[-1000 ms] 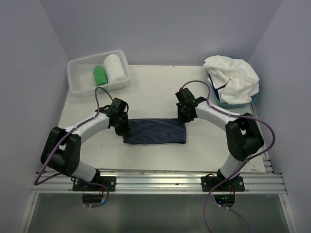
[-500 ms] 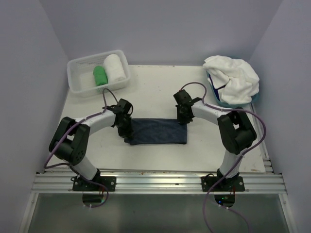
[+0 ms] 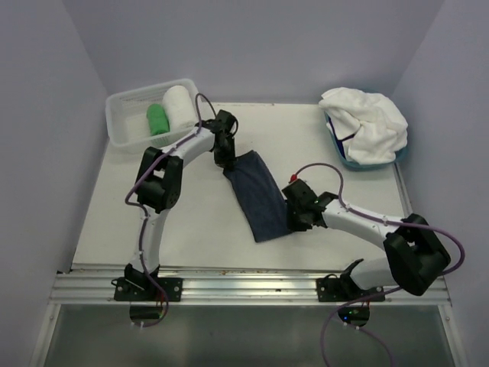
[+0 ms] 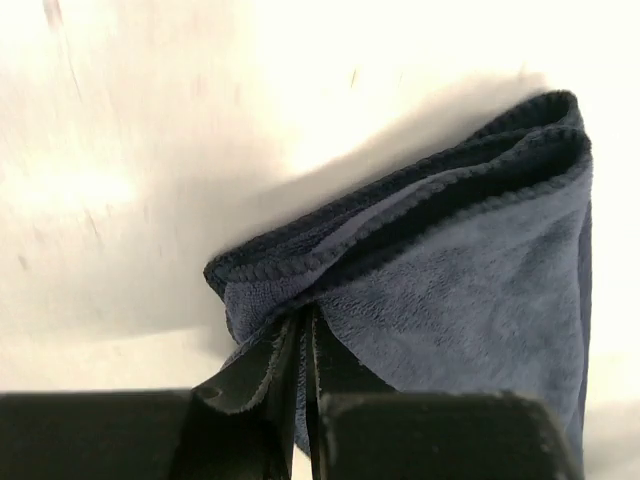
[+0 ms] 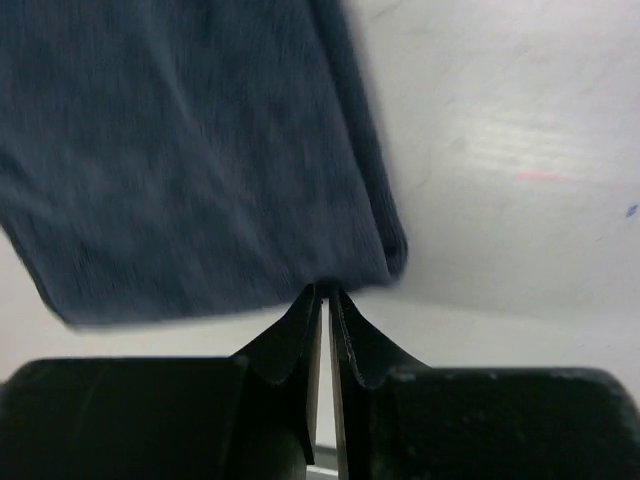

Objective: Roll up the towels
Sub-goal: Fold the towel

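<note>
Navy towel (image 3: 256,195): left fingers (image 4: 250,380) pinch one end, right fingers (image 5: 290,340) pinch the other; basket (image 3: 126,139) near left fingers, tub (image 3: 345,158) apart.

Pale lavender walls (image 3: 252,46) close in on three sides of a white table (image 3: 191,237), its top faintly scuffed. An aluminium rail (image 3: 252,284) runs along the near edge. The light is soft and even.

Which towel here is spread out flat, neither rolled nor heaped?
The navy towel in the middle of the table. The green towel and one white towel are rolled in the clear basket; other white towels lie heaped in the blue tub.
</note>
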Controlling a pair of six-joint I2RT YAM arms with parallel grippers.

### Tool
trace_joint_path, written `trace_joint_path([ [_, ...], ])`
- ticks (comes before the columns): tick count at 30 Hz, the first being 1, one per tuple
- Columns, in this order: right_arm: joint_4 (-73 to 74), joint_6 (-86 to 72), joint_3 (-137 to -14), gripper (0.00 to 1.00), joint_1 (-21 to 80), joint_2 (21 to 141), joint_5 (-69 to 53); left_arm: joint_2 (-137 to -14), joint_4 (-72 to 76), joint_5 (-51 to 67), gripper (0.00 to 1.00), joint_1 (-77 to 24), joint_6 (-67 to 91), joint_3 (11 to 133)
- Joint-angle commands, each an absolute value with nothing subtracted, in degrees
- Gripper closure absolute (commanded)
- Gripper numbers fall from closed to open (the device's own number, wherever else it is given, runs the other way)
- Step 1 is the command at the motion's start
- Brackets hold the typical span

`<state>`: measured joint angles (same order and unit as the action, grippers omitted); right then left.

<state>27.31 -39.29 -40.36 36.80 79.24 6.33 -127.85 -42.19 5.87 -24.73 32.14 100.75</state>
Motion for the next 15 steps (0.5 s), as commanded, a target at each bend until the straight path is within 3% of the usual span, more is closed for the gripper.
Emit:
trace_joint_path([
  [1, 33.6, -41.5, -42.2, 0.89, 40.7, 75.2, 5.2, -133.4, -48.7, -2.8, 0.9, -24.5, 27.3, 111.8],
  [7, 36.4, -38.3, -49.1, 0.83, 39.9, 73.0, 11.2, -124.9, -48.4, -1.9, 0.83, -24.5, 24.8, 111.8],
  [15, 32.2, -35.2, -54.7, 0.85, 39.7, 82.1, 8.8, -116.2, -42.8, 4.6, 0.75, -25.5, 26.9, 97.2],
])
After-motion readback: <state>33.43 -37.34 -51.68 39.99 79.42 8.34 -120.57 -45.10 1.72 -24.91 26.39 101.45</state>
